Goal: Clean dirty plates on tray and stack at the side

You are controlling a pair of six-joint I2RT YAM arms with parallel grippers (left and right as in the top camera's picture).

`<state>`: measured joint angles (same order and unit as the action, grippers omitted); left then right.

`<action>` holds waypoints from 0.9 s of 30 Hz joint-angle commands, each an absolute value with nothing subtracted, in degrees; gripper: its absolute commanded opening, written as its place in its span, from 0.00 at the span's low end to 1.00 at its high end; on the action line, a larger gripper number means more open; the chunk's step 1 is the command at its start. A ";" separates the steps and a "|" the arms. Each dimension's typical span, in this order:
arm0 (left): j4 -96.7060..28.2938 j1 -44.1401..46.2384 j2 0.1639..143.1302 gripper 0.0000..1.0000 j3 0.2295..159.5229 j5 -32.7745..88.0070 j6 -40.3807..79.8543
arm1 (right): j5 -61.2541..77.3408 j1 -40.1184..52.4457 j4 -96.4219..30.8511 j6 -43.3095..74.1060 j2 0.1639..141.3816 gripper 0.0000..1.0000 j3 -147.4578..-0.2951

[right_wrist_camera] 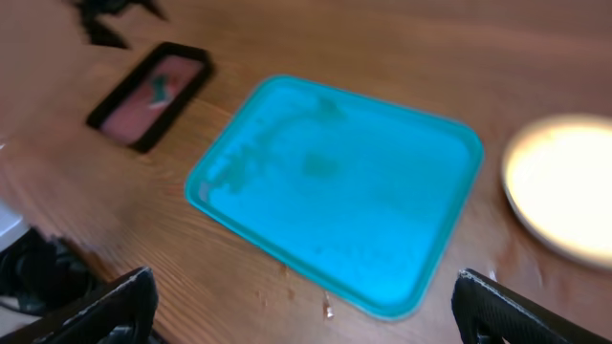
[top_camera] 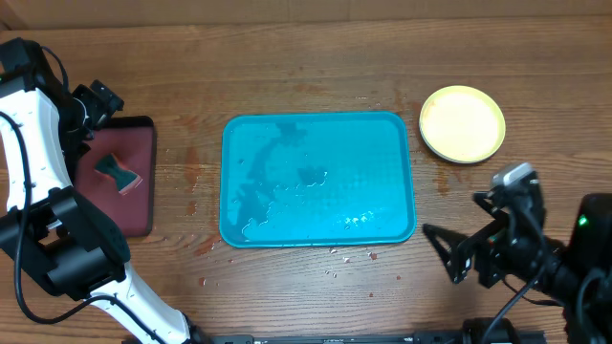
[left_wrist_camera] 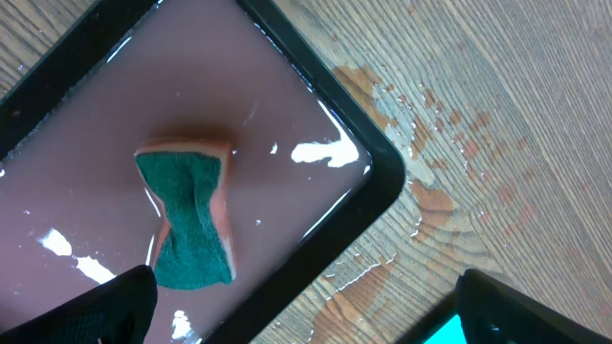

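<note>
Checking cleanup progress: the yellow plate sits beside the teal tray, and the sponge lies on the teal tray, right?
No. The sponge lies in the maroon tray, as the left wrist view shows. The yellow plate does sit beside the teal tray.

Right of the tray (top_camera: 318, 179), the plates (top_camera: 463, 124) show only a yellow-green top; how many lie beneath is hidden. The right wrist view is smeared, its plates (right_wrist_camera: 564, 186) a pale glare cut by the edge. The left wrist view catches just a teal sliver of the tray (left_wrist_camera: 445, 336), and the fingers (left_wrist_camera: 105, 311) of the left gripper (left_wrist_camera: 306, 275) run off the bottom edge.
</note>
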<state>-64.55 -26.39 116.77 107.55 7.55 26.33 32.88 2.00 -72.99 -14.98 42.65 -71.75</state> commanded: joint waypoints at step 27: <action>-64.49 -26.70 116.36 1.00 107.98 7.94 25.71 | 13.28 -2.68 4.14 7.79 0.16 1.00 -0.89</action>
